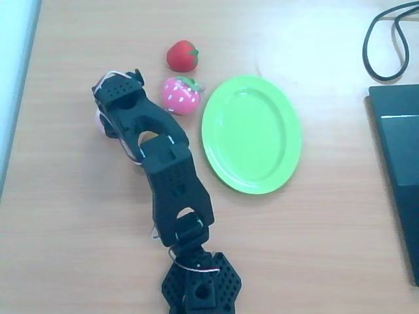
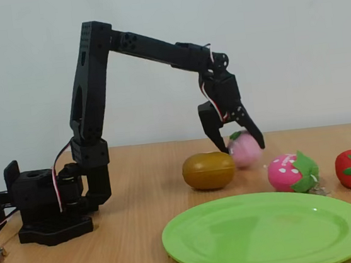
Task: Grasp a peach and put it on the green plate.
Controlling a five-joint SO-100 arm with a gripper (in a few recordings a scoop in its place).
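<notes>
The pale pink peach [image 2: 246, 150] is held in my gripper behind the brown kiwi [image 2: 208, 170]. My black gripper [image 2: 239, 144] reaches down over the peach with one finger on each side of it. The jaws are part shut and the fingers press on both sides, so it is closed on the peach. From overhead, the gripper [image 1: 111, 114] hides most of the peach [image 1: 99, 122], which shows as a pale sliver at its left edge. The green plate [image 1: 251, 134] lies to the right of the arm, and in the fixed view the green plate [image 2: 268, 234] is at the front.
A pink white-dotted strawberry [image 1: 181, 95] and a red tomato toy [image 1: 182, 55] lie just left of the plate's top. A black cable [image 1: 386, 46] and a dark flat device [image 1: 399, 163] sit at the right edge. The arm's base [image 1: 200, 284] stands at the bottom.
</notes>
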